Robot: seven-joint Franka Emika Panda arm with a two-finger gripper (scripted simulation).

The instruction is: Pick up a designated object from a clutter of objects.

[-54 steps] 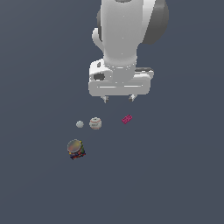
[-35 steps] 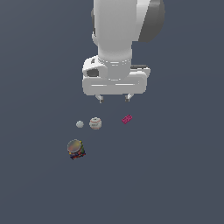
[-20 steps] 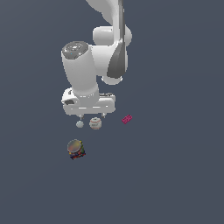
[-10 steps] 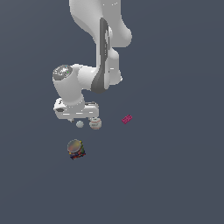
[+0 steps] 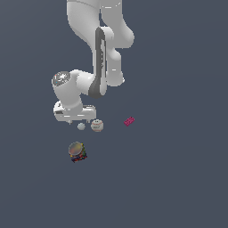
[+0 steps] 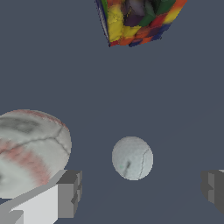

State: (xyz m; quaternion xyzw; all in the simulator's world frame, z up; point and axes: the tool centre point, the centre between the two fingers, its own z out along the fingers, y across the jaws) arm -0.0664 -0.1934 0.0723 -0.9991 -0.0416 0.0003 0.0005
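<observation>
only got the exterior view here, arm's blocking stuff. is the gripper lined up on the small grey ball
Observer: Yes. In the wrist view the small grey ball sits between the two fingers of the gripper, touching neither.
Operator: jaws open?
Observer: Open, with a gap on each side of the ball.
Operator: big ball in the way?
Observer: The larger beige-white ball lies just outside one finger, very close to it; I cannot tell if they touch.
Operator: and the can
Observer: The multicoloured can is well beyond the ball, apart from both fingers.

tool (image 5: 82,122) low over small grey ball (image 5: 81,127), beige-white ball (image 5: 97,125) beside
</observation>
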